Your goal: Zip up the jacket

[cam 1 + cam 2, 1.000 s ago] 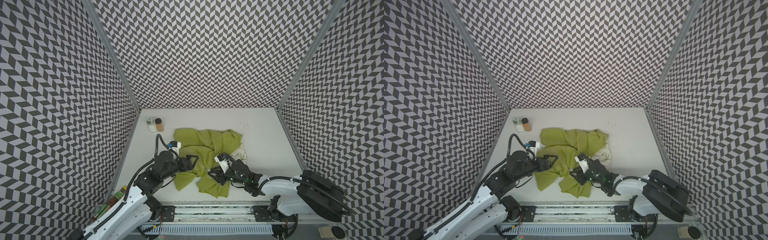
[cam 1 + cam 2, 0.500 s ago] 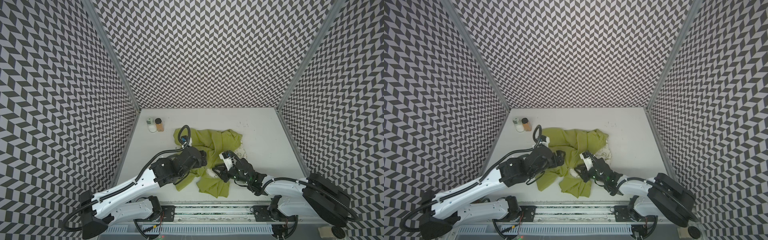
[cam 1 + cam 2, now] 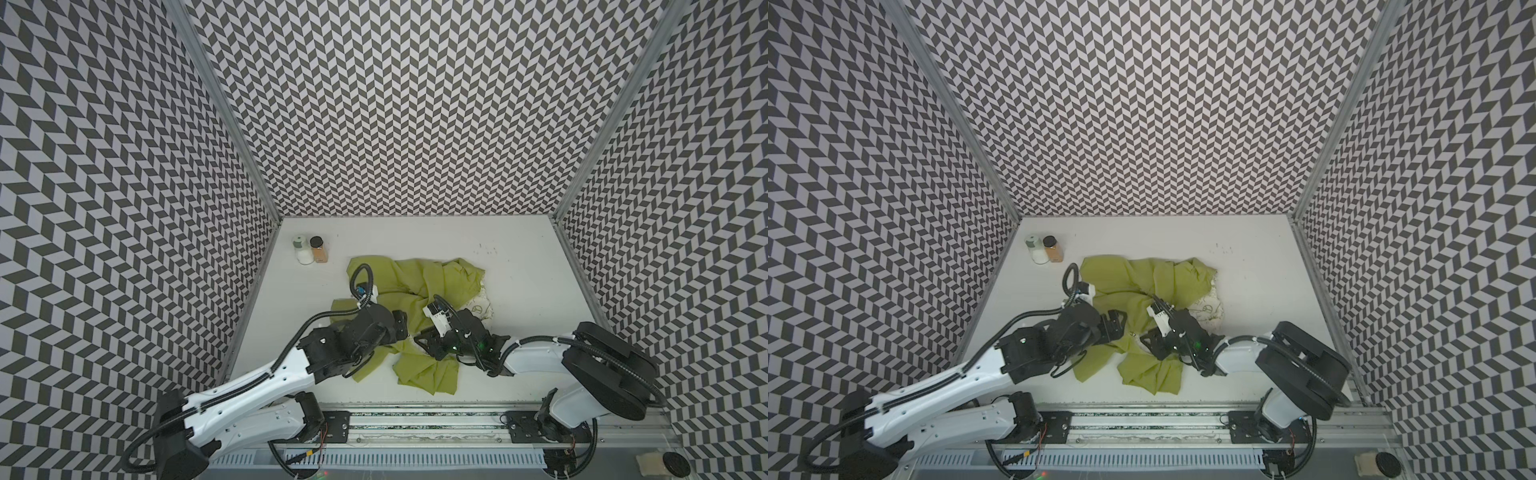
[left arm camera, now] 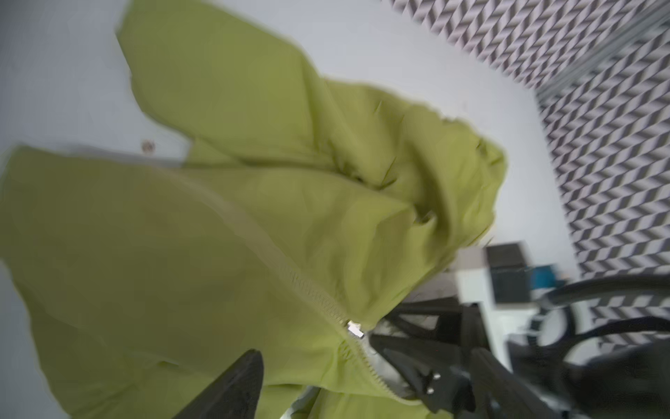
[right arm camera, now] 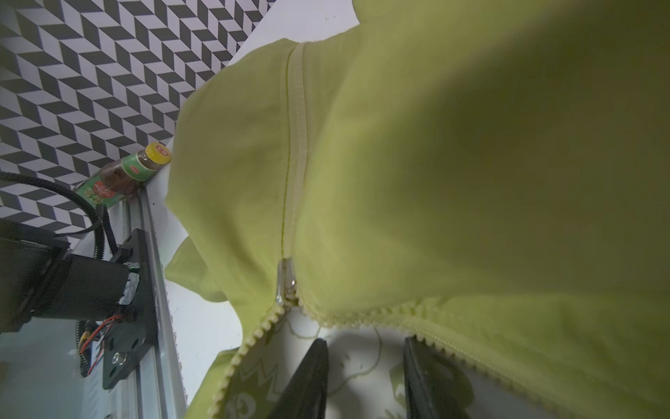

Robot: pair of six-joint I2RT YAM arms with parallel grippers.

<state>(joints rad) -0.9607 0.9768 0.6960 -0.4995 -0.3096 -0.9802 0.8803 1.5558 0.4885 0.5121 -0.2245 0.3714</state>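
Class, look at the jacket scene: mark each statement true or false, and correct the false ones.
1. The jacket is fully zipped. False: past the zipper slider the teeth lie parted.
2. A white jar and a brown jar stand side by side, clear of the jacket. True.
3. The left fingers pinch the slider. False: they are spread wide, not touching it.
4. Printed cream lining shows between the right fingers. True.

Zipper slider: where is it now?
In the right wrist view, the zipper slider sits on the jacket, directly ahead of the right gripper.
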